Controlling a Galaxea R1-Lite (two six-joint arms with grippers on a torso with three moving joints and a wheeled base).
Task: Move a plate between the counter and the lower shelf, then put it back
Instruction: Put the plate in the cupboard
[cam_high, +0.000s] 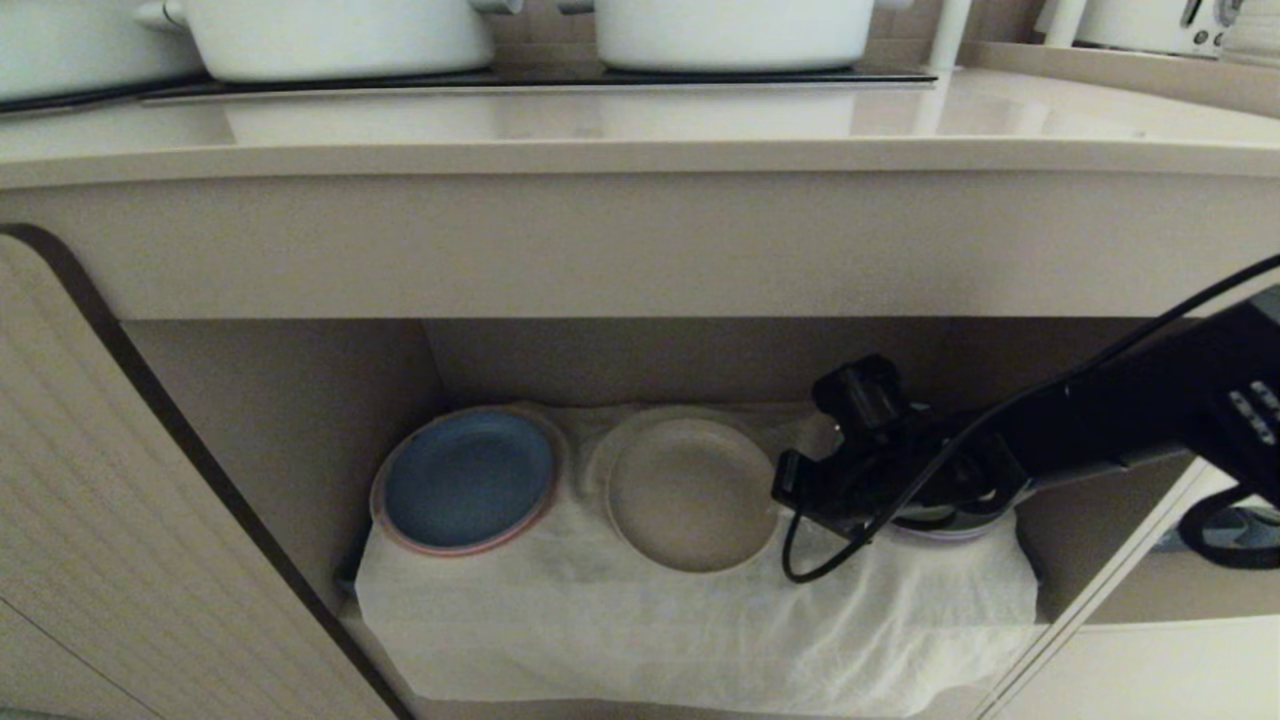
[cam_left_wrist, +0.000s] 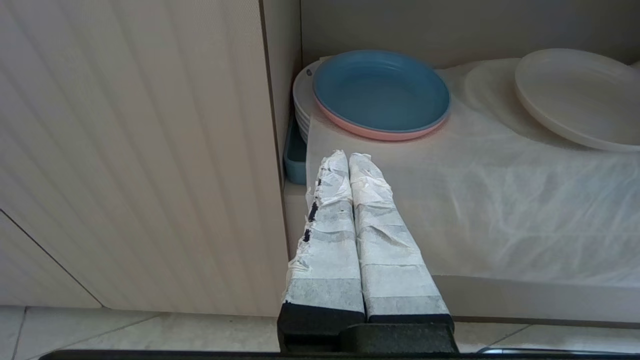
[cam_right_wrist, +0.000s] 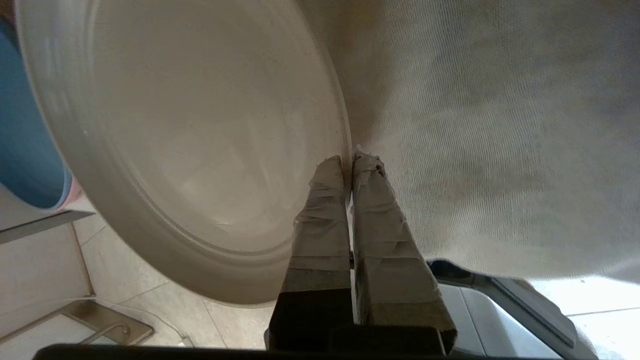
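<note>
The right gripper (cam_right_wrist: 348, 161) is pinched tight on the right edge of the plate (cam_high: 690, 493). One finger sits on top of the rim and one sits under it. The plate is in the lower shelf (cam_high: 300, 420), in the middle, on the white cloth (cam_high: 700, 630). From the left wrist view its right side looks tipped up a little off the cloth, so I think the arm is setting it back down.

A blue plate (cam_high: 468, 479) sits on a stack to the left, just beside the plate. Another dish sits to the right, mostly hidden under the black arm. The counter (cam_high: 640, 130) is right above, with a thick front edge and two white pots (cam_high: 340, 35) at the far side.

To do this step well, the grip should stay firm, because only a thin bit of rim is held and the plate could slip or swing. The plate should go down and a little back, low and slow, until it rests on the cloth, before the fingers let go. It should stay clear of the blue plate too.

The left gripper (cam_left_wrist: 348, 159) waits near the left door (cam_left_wrist: 135, 150), fingers pressed together, holding nothing.
</note>
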